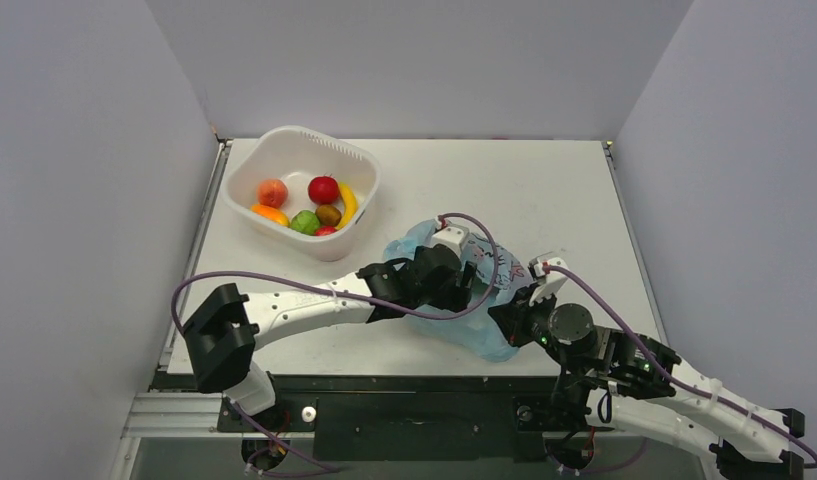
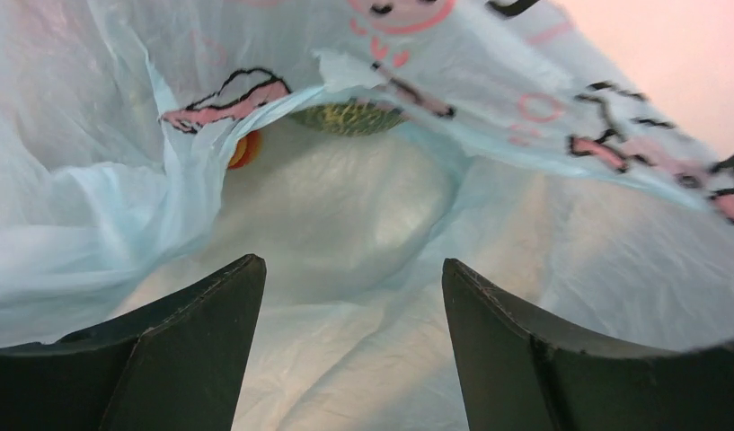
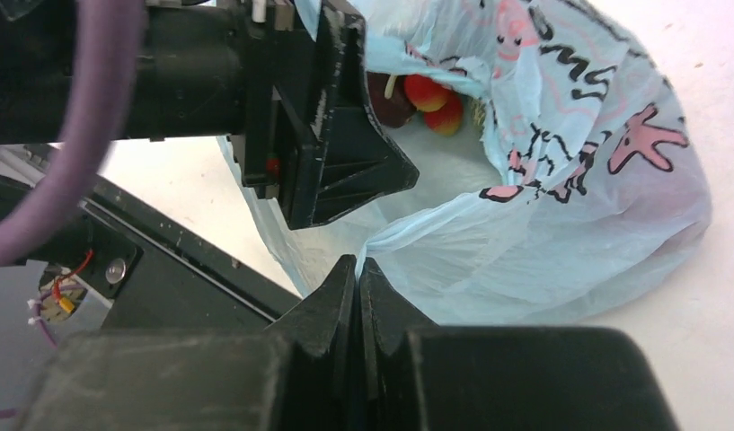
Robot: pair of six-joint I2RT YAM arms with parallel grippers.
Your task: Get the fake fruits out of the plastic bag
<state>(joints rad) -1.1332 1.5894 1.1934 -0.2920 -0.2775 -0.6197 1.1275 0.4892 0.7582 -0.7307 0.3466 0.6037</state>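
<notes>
Top external view: a white tub (image 1: 336,246) stands at the far left of the table (image 1: 554,190). A red apple (image 1: 323,189) and a yellow banana piece (image 1: 349,203) lie in it among other small fruits.
Left pincer (image 2: 354,269): spread wide with nothing between its fingers (image 2: 201,341), reaching into the open mouth of the bag.
Plastic bag (image 1: 489,340): light blue film with pink and dark prints, lying crumpled on the table near the front edge, between the two arms and well apart from the tub.
Fruits in the bag: a green ribbed gourd (image 2: 349,117) lies straight ahead of the left pincer at the bag's far end, half hidden under a fold. A bunch of red-orange balls (image 3: 435,103) lies beside it, and next to that is a darker piece, possibly another fruit but too shaded to tell.
Gap: neither fruit touches the left pincer; bare film lies between them.
Right pincer (image 3: 358,265): pressed together, pinching the bag's near rim at the right of its mouth.
</notes>
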